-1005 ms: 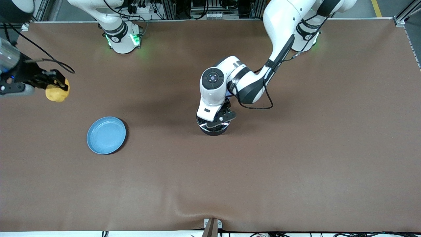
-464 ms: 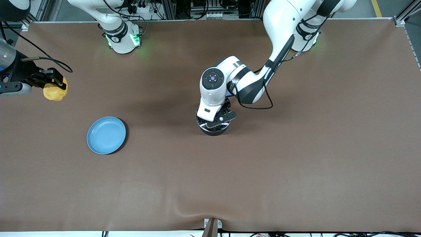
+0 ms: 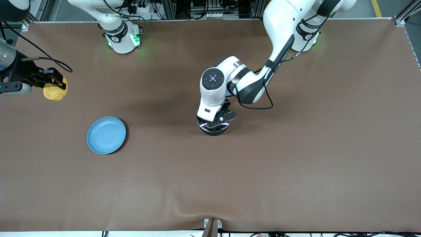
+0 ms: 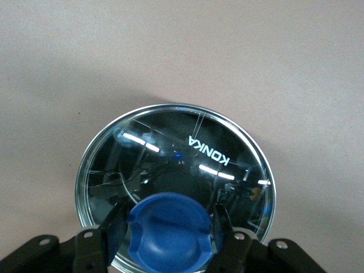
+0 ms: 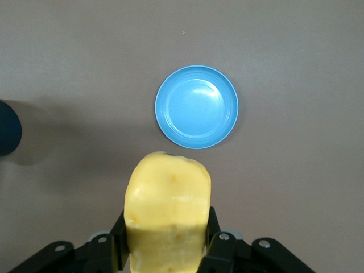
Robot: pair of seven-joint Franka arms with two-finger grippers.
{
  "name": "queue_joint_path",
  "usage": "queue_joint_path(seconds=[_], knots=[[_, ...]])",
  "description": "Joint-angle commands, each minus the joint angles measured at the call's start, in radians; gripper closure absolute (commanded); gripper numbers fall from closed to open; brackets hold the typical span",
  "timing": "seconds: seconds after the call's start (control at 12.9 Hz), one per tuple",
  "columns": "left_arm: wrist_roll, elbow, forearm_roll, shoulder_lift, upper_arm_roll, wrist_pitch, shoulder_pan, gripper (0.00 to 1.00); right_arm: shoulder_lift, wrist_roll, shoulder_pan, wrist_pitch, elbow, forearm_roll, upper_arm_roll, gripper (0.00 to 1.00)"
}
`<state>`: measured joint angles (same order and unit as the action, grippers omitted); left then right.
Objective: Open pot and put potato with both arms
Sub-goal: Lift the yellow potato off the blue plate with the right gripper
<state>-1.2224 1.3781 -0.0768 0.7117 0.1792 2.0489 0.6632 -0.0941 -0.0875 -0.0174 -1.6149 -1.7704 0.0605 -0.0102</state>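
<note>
Lid [image 4: 176,170] still sits on the pot [image 3: 213,129] mid-bench, so we lift straight up with the left gripper [image 4: 168,239], jaws closing on the blue knob [image 4: 169,232], while the right gripper [image 5: 165,242], raised over the bench's right-arm end, grips the potato [image 5: 166,215].

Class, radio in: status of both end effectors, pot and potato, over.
Left end effector around the lid knob, pot lidded. Right end effector holds potato aloft, toward right arm's table end. Plate clear of the path.
</note>
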Motion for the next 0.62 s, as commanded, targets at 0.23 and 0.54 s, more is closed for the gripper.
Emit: queue_joint_path(seconds=[0.23, 0.54], knots=[[-0.005, -0.008, -0.024, -0.018, -0.006, 0.007, 0.006, 1.00, 0.004, -0.014, -0.013, 0.018, 0.016, 0.002, 0.004, 0.97], [0.009, -0.004, -0.026, -0.145, -0.009, -0.099, -0.017, 1.00, 0.005, -0.015, -0.015, 0.018, 0.016, 0.004, 0.003, 0.97]])
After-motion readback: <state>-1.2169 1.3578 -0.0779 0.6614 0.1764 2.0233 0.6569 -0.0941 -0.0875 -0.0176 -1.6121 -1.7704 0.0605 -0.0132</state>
